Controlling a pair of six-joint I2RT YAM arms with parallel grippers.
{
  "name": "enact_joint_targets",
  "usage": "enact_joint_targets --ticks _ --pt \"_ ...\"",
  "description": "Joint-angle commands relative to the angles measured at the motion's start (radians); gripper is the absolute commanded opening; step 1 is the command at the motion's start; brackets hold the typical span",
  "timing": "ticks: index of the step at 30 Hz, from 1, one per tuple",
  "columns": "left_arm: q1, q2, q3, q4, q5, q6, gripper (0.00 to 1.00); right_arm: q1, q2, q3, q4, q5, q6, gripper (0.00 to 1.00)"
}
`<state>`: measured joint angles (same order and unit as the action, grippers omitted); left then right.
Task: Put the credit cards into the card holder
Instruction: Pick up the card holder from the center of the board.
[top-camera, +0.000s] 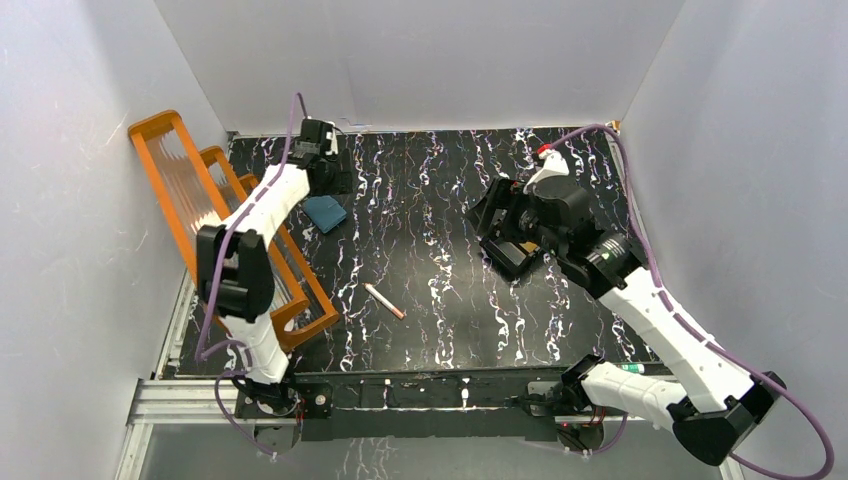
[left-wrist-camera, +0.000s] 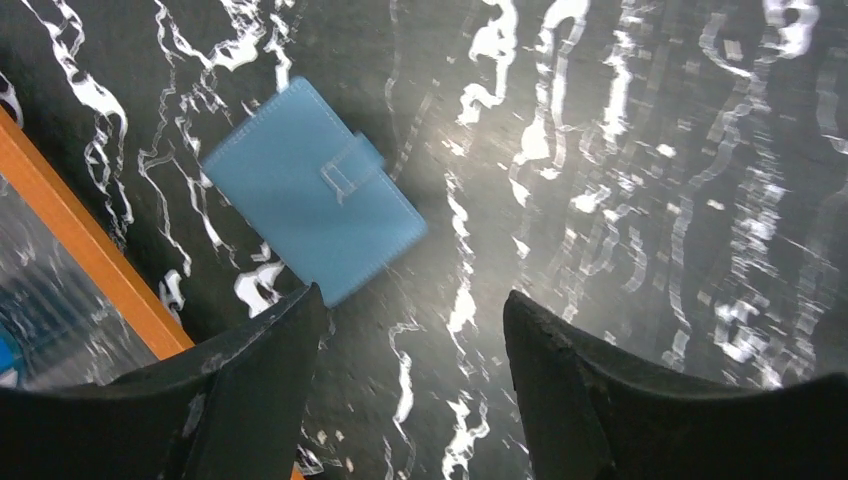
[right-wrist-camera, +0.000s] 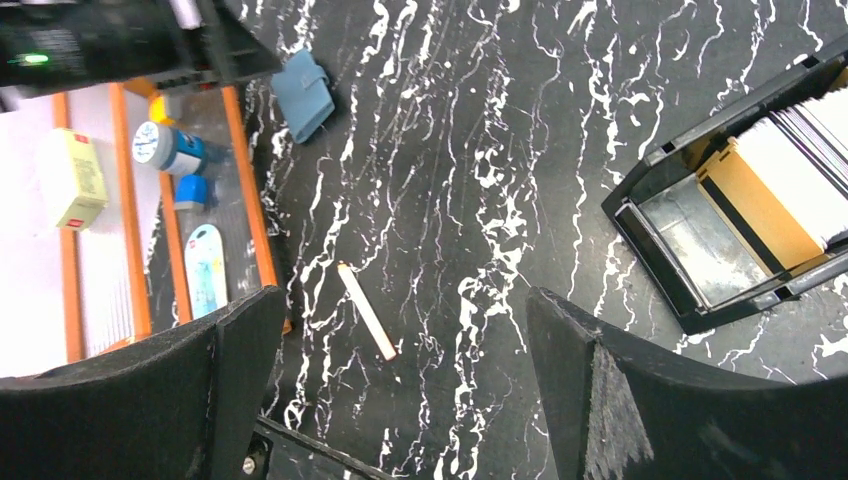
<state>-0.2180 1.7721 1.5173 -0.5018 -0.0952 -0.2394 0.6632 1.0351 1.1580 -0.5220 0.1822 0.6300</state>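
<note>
card holder (left-wrist-camera: 310, 205) closed, beside orange rack (left-wrist-camera: 95, 248)

card holder (left-wrist-camera: 315, 190) sharp, black tray (right-wrist-camera: 740, 306) cut off at right edge — credit cards (right-wrist-camera: 765, 205) inside partly seen, perhaps stacked

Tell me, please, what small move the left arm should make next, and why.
Probably shift the left gripper toward the card holder and lower it. Its jaws stand open above the table, while the holder lies shut, its tab across the cover, off to one side of the fingers rather than between them.
</note>
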Motion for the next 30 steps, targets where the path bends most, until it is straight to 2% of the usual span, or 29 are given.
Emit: enact_joint_targets --ticks 1,7,13,16,24,27,30 --pt "0.000 0.128 0.113 -0.060 -0.136 0.065 0.61 -0.001 -0.057 -0.012 0.103 -0.021 0.001 0.98" --pt "-0.054 0.270 0.149 -0.030 -0.229 0.172 0.61 -0.002 -0.071 0.003 0.109 -0.030 0.001 0.99" --pt "-0.110 0.327 0.112 -0.002 -0.309 0.221 0.62 -0.002 -0.070 0.007 0.107 -0.028 -0.003 0.98" --pt "-0.144 0.306 0.101 -0.004 -0.362 0.208 0.57 -0.002 -0.068 0.005 0.108 -0.026 -0.003 0.98" --pt "-0.177 0.193 0.110 -0.002 -0.379 0.174 0.57 -0.002 -0.056 -0.004 0.111 -0.032 -0.003 0.98" --pt "-0.193 0.223 0.117 -0.001 -0.449 0.201 0.52 -0.001 -0.055 -0.006 0.118 -0.039 -0.003 0.98" --pt "-0.242 0.251 0.122 -0.001 -0.549 0.229 0.52 -0.001 -0.060 -0.006 0.112 -0.039 -0.003 0.98"
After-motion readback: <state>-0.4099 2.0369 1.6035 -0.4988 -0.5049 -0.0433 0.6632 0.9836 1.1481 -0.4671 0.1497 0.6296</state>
